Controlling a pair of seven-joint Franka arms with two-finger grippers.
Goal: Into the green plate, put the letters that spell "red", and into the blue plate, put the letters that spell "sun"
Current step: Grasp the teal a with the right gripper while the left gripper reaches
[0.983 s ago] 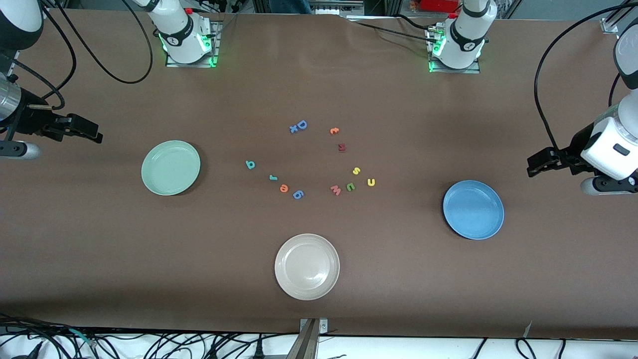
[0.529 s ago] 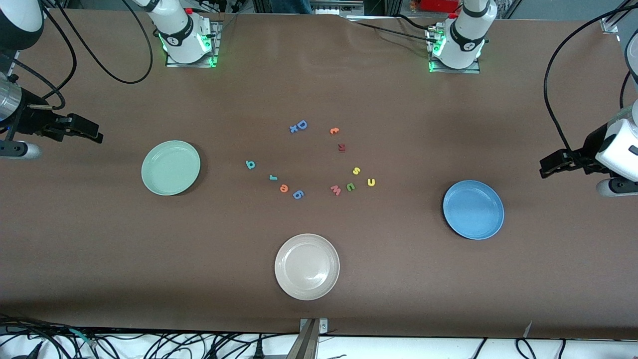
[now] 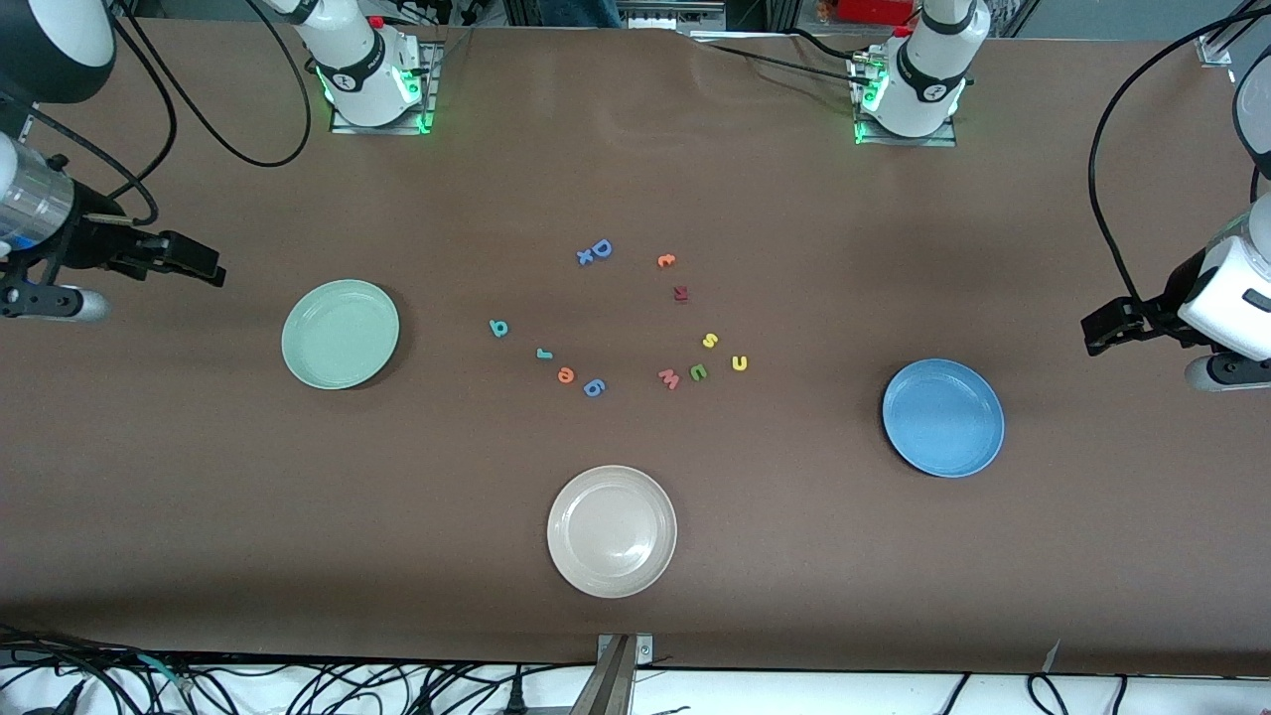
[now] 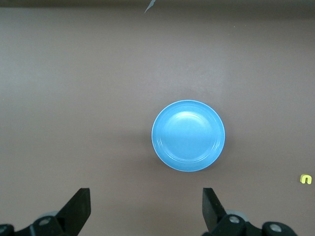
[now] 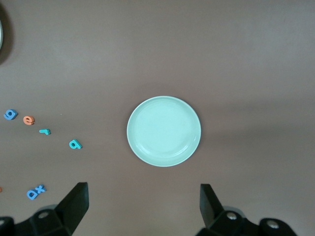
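Observation:
The green plate (image 3: 341,334) (image 5: 164,131) lies toward the right arm's end, the blue plate (image 3: 942,417) (image 4: 188,135) toward the left arm's end. Between them on the table lie the teal "d" (image 3: 498,328) (image 5: 75,144), teal "r" (image 3: 542,353) (image 5: 45,131), orange "e" (image 3: 566,375) (image 5: 29,120), yellow "s" (image 3: 710,341), yellow "u" (image 3: 739,363) (image 4: 305,179) and green "n" (image 3: 699,372). My right gripper (image 3: 207,270) (image 5: 142,201) hovers open and empty over bare table beside the green plate. My left gripper (image 3: 1097,333) (image 4: 146,206) hovers open and empty beside the blue plate.
A cream-white plate (image 3: 612,531) sits nearest the front camera. Other letters lie among the task's: a periwinkle "6" (image 3: 594,386), pink "w" (image 3: 669,378), dark red letter (image 3: 681,293), small orange letter (image 3: 666,260), blue "D" (image 3: 601,248). Black cables hang near both table ends.
The right gripper has shifted a little toward the green plate. The left gripper has drawn back toward its own end of the table. Letters and plates have not moved.

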